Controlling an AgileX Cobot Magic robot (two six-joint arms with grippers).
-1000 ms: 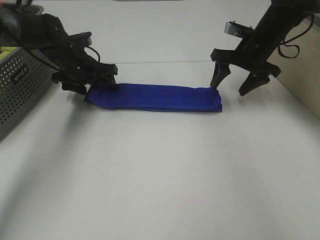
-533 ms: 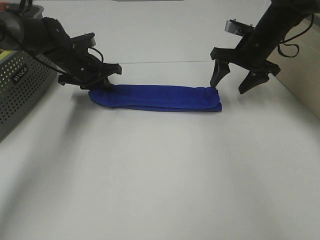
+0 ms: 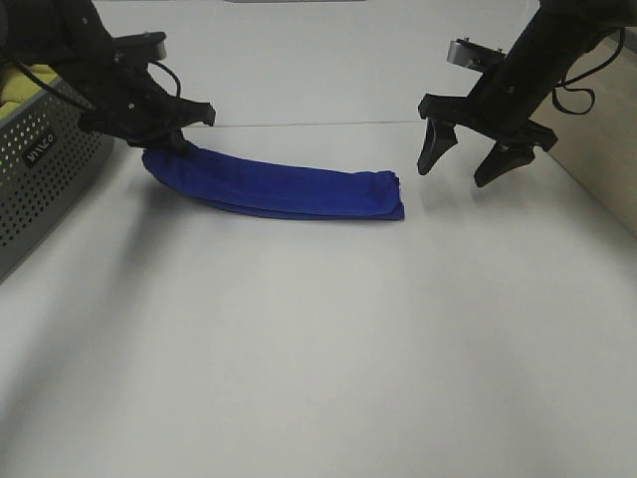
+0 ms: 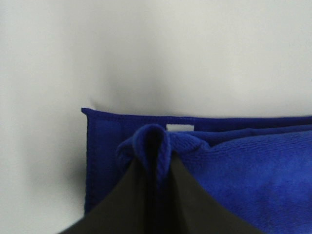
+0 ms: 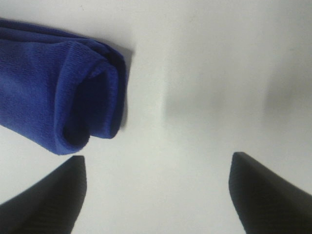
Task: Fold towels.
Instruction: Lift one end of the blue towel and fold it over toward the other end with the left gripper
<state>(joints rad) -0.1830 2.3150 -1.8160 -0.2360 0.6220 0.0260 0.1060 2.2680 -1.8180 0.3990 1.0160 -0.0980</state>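
Observation:
The royal-blue towel (image 3: 279,185) lies folded into a long narrow strip across the far middle of the white table. My left gripper (image 3: 169,142) is shut on its left end and holds that end slightly lifted. In the left wrist view the fingers pinch a ridge of the blue towel (image 4: 155,146), and a small white tag (image 4: 179,127) shows on the edge. My right gripper (image 3: 460,167) is open and empty, just right of the towel's right end (image 5: 73,102), not touching it.
A grey perforated basket (image 3: 40,169) stands at the far left with a yellow-green cloth (image 3: 25,85) in it. A beige wall or board (image 3: 607,169) rises along the right edge. The white table (image 3: 318,349) stretches bare toward the front.
My left gripper has pulled the towel's left end leftward and up, dragging the whole strip left. The right gripper stays open in place, and the towel's right end has slid away from it.

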